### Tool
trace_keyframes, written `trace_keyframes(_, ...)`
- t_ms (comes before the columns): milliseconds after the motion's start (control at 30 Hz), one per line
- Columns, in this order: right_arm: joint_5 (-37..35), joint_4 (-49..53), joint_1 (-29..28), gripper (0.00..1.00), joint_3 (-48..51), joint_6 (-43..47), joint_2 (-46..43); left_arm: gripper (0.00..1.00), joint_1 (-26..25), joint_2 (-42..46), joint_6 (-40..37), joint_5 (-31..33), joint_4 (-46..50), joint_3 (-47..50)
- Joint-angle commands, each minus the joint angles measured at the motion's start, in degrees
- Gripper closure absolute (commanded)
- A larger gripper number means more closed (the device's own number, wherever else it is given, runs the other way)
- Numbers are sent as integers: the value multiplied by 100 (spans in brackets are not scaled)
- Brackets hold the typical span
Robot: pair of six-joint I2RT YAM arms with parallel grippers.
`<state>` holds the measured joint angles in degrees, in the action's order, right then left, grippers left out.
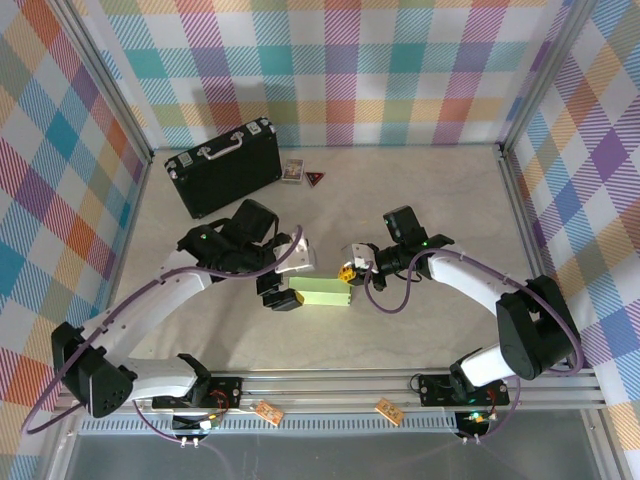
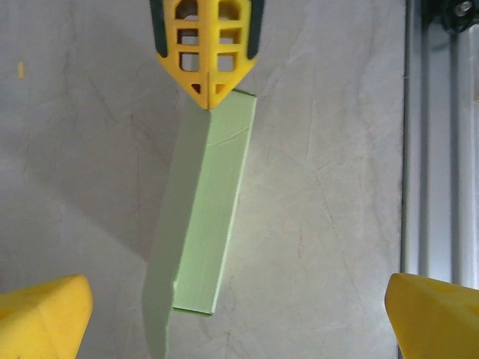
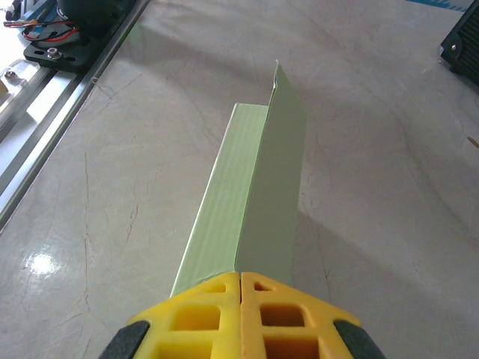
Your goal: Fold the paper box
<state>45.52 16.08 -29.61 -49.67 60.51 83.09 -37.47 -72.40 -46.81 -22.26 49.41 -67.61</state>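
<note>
The paper box [image 1: 322, 292] lay on the table [image 1: 430, 200] between my grippers, one long flap [image 3: 281, 172] standing upright. My left gripper [image 1: 282, 296] hung wide open over one end, holding nothing. My right gripper [image 3: 239, 299] was pinched shut, its tip apparently touching the other end. I judged the card thin, light and easily creased, best taken gently along the flap's edge.

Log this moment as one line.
phase: folding | left gripper: open, over paper box | right gripper: shut, tips at box end | flap: upright
</note>
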Motion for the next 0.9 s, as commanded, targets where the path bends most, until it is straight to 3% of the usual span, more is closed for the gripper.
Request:
trace_keyframes(0,128,266,-41,100,71,51,21,0,-18,-302,-321,99,-179,-79)
trace_keyframes(233,134,281,-37,100,54,76,117,0,-38,-961,-536,417,-386,-223)
trace_keyframes(367,142,278,-37,99,54,88,145,1,-59,-1134,-613,294,-359,-158)
trace_keyframes(867,141,291,-39,98,63,65,160,2,-323,-1712,-605,791,-314,-183)
